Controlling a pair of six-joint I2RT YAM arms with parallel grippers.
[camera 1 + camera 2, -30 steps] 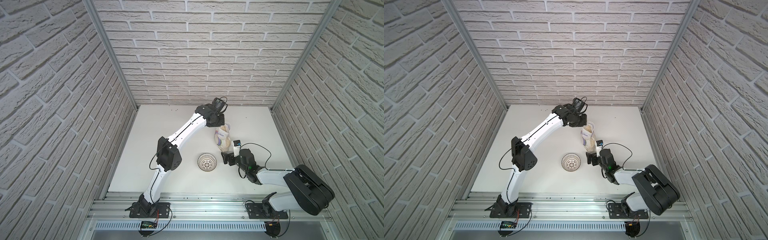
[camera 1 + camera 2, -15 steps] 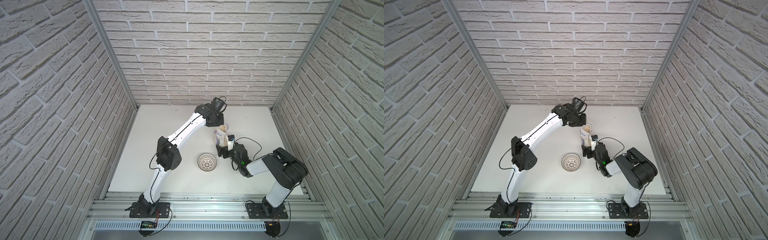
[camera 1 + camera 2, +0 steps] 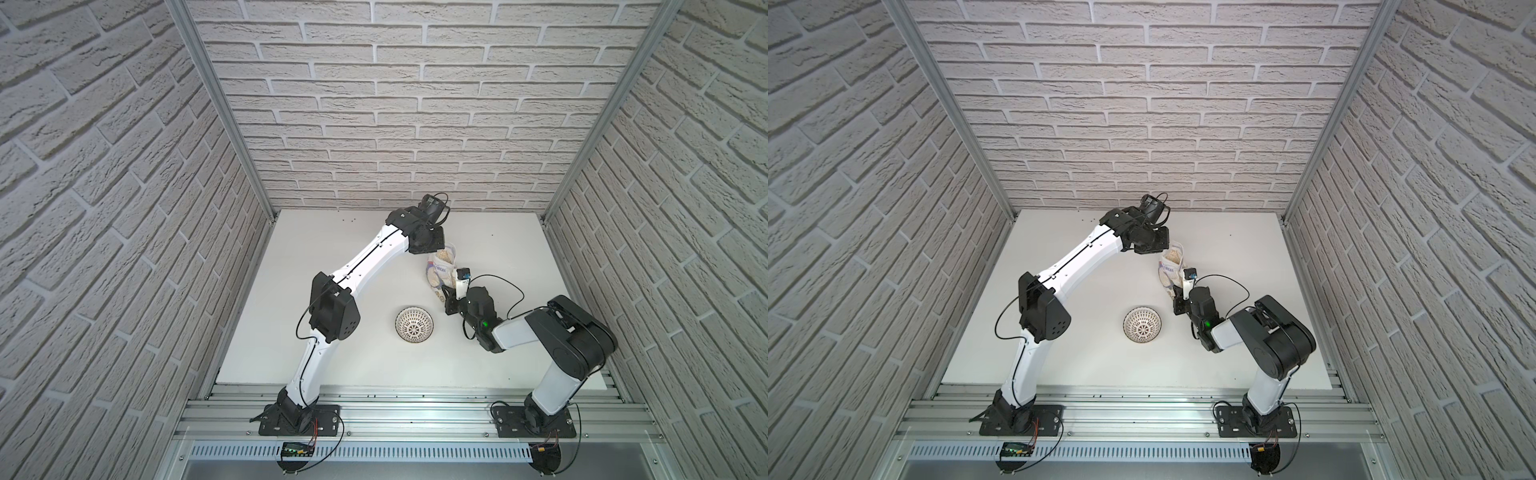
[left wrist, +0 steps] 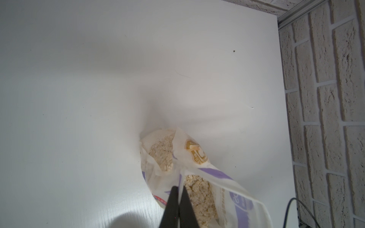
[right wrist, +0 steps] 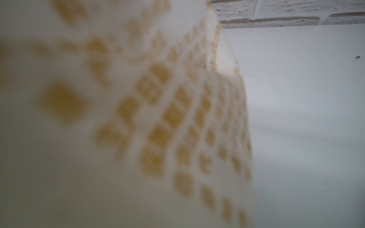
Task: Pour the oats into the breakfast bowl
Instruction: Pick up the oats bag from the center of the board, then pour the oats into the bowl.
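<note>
Right arm (image 3: 513, 332) advanced up to bag (image 3: 440, 270) holding oats (image 4: 160, 152)

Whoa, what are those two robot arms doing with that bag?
They are getting ready to pour oats. The left gripper pinches the top edge of the open bag, which stands roughly upright on the table. The right gripper is down at the bag's lower part, right against it, and has clamped on. The bowl sits nearby, empty, so nothing has been poured yet.
</note>
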